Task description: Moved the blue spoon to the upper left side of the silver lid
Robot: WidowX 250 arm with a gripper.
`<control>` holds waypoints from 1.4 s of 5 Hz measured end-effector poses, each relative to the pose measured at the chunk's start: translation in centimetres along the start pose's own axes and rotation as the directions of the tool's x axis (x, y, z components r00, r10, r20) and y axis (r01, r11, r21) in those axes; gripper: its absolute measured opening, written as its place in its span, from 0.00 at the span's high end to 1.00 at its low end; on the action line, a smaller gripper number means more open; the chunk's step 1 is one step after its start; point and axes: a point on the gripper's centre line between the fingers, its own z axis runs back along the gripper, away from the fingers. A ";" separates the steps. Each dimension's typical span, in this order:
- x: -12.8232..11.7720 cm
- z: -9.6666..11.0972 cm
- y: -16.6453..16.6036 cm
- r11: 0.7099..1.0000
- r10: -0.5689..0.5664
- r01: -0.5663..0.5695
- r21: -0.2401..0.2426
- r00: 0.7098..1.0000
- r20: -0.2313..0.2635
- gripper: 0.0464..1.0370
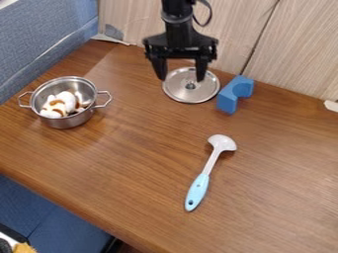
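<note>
So you're hanging the black two-finger claw over the round silver metal lid, fingers spread wide with nothing between them. The blue-handled spoon with the pale round head is lying well apart from the lid, nearer the camera, on the brown wooden table. A blue arch-shaped block is sitting just beside the lid.

A brown wood-grain table is seen set with a two-handled silver metal pot, a round silver metal lid, a blue arched block and a blue-handled white spoon.
</note>
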 end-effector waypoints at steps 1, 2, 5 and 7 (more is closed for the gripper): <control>-1.8 1.1 -0.8 0.999 -0.038 0.038 0.010 0.999 0.004 0.04; -4.2 1.2 -1.5 0.998 -0.067 0.067 0.010 0.998 -0.012 0.04; -11.8 -1.3 -3.5 0.987 -0.161 0.161 -0.012 0.982 -0.094 0.04; -12.9 -3.4 -4.6 0.968 -0.245 0.235 -0.081 0.960 -0.133 0.09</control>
